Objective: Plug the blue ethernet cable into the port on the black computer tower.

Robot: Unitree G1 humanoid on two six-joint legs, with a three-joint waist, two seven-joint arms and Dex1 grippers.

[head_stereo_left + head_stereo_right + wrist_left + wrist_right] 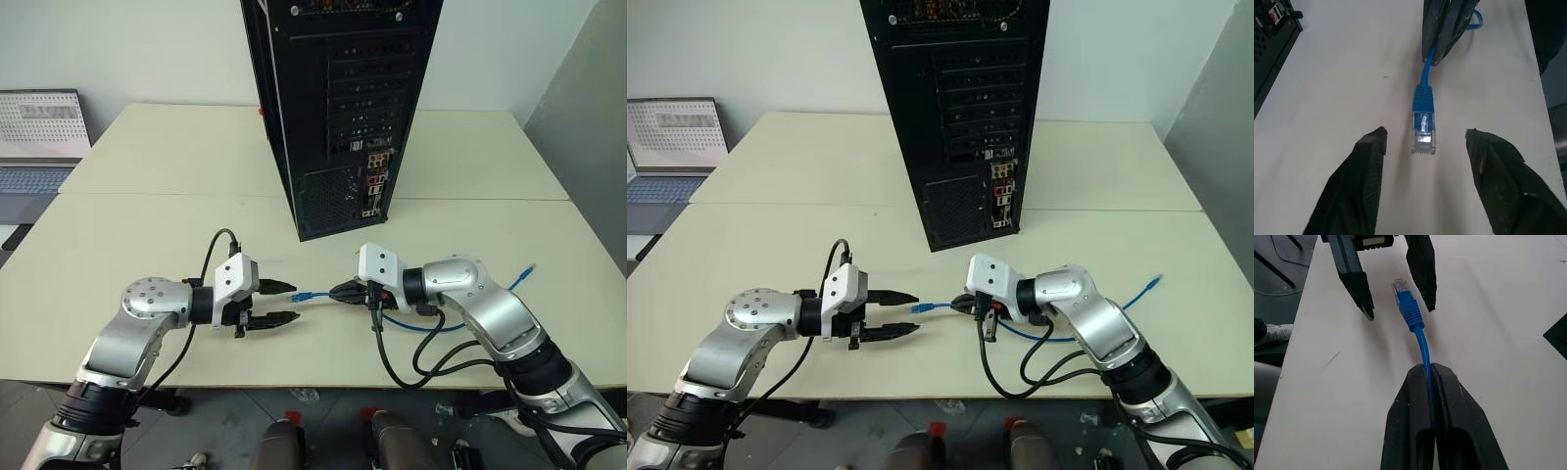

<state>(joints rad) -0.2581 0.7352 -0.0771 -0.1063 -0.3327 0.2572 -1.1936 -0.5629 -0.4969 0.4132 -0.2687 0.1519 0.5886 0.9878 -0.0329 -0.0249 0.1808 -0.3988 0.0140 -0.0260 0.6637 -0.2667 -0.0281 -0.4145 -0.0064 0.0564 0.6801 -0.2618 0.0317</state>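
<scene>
Right gripper (1429,369), two black fingers, is pressed together on the thin bright blue ethernet cable (318,297), pinching the cord a short way behind its boot. Gripper points toward the robot's left, low over the cream-coloured table top (147,225).

The pinched end sticks out past the right fingertips toward the left gripper: blue moulded boot, then the small clear plastic plug (1422,134). The plug hangs free just above the table and is touching nothing I can see.

Left gripper (1422,139) faces the right one, fingers spread, one black finger (1364,161) on each side of the clear plug with a visible gap on both sides. No contact with plug or cord.

The rest of the blue cable loops behind the right wrist and runs across the table to the right, its other plug end (529,267) lying flat near the right table edge.

The tall black metal computer tower (333,108) stands upright at the far middle of the table, rear face toward the robot: perforated slot covers above, vent grid lower left, cluster of coloured connectors (373,181) lower right. The individual ethernet port is too small to pick out. Both grippers and the cable sit well on the near side of the tower, apart from it.

A grey laptop (39,137) is open at far left.
</scene>
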